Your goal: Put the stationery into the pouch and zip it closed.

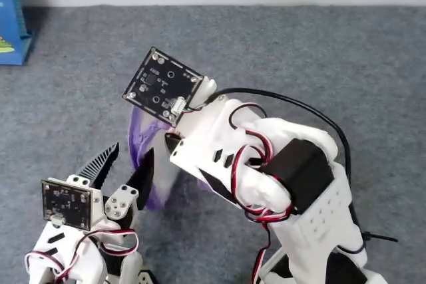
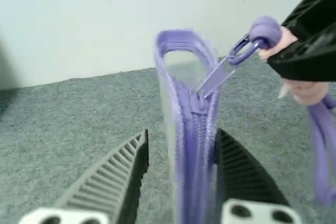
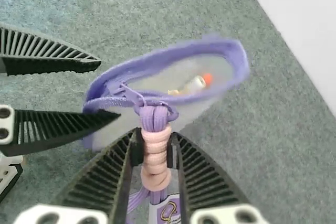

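1. The translucent purple zip pouch [image 1: 141, 139] hangs from its pull cord near nine o'clock in the high view, mouth open, with a white, orange-tipped pen [image 3: 191, 83] inside.
2. The right gripper [image 3: 155, 139] is clamped on the pink-and-purple braided pull cord [image 3: 155, 156].
3. The left gripper [image 2: 181, 135], at seven o'clock, straddles the pouch with its jaws apart.
4. Risk: with nothing pinching it, the pouch may drag along with the pull rather than zip shut.

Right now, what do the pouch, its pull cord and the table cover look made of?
Pouch: matte purple woven fabric trim around translucent, slightly frosted sides, probably soft plastic; the stationery shows through. Pull cord: knotted pink and purple braided cord, likely textile. Table cover: grey felt or low carpet, fuzzy and matte.
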`<move>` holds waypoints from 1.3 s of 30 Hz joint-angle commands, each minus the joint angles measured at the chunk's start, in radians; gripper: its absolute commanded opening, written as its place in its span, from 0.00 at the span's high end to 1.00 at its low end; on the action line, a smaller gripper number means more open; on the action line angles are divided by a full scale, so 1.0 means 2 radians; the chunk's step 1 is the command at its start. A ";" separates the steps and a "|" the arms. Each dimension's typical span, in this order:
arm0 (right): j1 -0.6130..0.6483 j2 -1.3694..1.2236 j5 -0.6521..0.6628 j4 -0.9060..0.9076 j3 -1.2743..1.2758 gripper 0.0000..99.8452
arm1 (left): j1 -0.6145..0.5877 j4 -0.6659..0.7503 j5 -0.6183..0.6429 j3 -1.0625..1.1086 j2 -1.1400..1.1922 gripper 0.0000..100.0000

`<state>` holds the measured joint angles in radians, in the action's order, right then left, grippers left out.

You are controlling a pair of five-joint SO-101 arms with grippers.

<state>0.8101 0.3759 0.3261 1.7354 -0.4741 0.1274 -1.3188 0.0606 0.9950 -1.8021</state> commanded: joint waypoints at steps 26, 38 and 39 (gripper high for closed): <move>-0.002 0.017 -0.001 0.018 -0.022 0.99 | -0.004 -0.003 -0.005 -0.022 -0.012 0.71; 0.001 0.021 -0.003 0.025 -0.022 0.99 | 0.001 0.045 -0.006 0.004 -0.006 0.77; 0.001 0.021 -0.004 0.026 -0.022 0.99 | 0.001 0.054 -0.006 0.013 -0.006 0.78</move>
<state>0.8101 0.3836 0.3261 1.7492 -0.4741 0.1274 -1.2743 0.0575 1.0073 -1.8082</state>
